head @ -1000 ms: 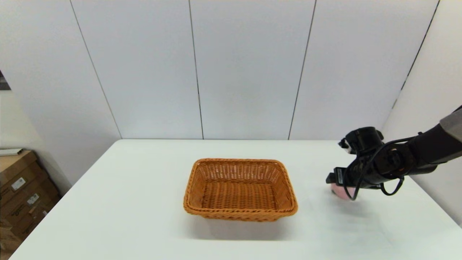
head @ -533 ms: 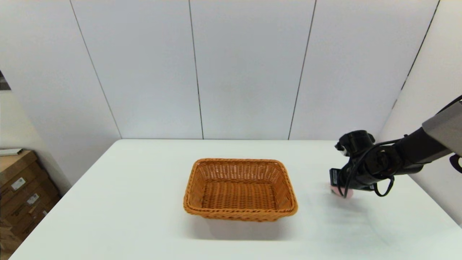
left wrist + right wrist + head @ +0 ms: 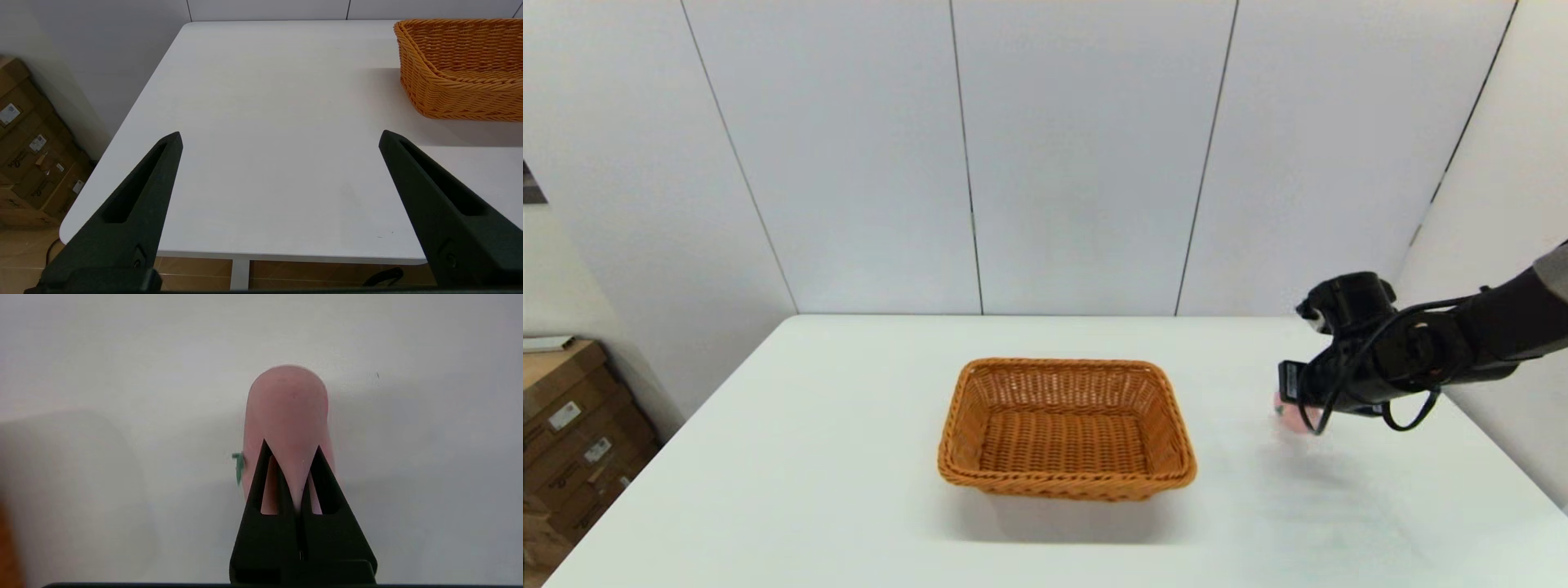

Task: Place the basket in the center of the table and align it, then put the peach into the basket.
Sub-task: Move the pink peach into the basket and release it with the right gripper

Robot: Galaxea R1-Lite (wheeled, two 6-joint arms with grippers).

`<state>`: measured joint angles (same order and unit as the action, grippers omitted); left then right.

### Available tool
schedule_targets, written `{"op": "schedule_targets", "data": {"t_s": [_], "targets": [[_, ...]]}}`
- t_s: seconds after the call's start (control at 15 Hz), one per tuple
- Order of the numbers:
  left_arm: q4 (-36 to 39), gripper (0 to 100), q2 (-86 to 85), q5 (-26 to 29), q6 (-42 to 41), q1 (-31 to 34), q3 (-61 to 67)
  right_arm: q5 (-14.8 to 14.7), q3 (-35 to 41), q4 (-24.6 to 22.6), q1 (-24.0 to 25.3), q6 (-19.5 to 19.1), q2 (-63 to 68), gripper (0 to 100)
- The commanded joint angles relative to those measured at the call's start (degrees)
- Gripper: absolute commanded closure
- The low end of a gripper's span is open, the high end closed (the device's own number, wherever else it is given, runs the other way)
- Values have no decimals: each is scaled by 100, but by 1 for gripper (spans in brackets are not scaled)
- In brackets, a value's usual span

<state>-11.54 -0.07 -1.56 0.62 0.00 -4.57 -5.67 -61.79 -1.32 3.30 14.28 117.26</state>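
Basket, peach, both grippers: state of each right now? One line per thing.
basket: upright at the table's middle, nothing inside.
peach: pinched in the right gripper, lifted off the table, to the right of the basket, not yet over it.
right gripper: shut on the peach, fingers pressed into it.
left gripper: open, holding nothing, near the table's front left edge, apart from the basket.

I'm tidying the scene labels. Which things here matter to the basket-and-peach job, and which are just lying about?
Job:
basket, mid-table
peach, held in the right end effector, raised above the table
left end effector, open, idle by the table's near left corner

Lying about:
cardboard boxes on the floor
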Motion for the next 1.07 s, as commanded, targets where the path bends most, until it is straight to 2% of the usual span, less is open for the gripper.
{"op": "schedule_targets", "data": {"t_s": [0.07,0.4,0.67,0.8,0.87,1.07], "targets": [[-6,0,-1,15,-1,9,0,215,115,650,830,58,-1592,100],[-6,0,-1,-11,105,0,-9,242,-465,1046,2271,216,-1267,100],[-6,0,-1,-11,114,0,-9,242,-1116,1098,2834,181,-441,100],[-6,0,-1,15,105,9,-9,242,-1608,1388,2922,137,-45,100],[-6,0,-1,15,105,0,-9,259,-1783,1520,2930,119,60,0],[-6,0,-1,7,105,9,-9,488,-2038,1599,2904,190,192,0]]}}
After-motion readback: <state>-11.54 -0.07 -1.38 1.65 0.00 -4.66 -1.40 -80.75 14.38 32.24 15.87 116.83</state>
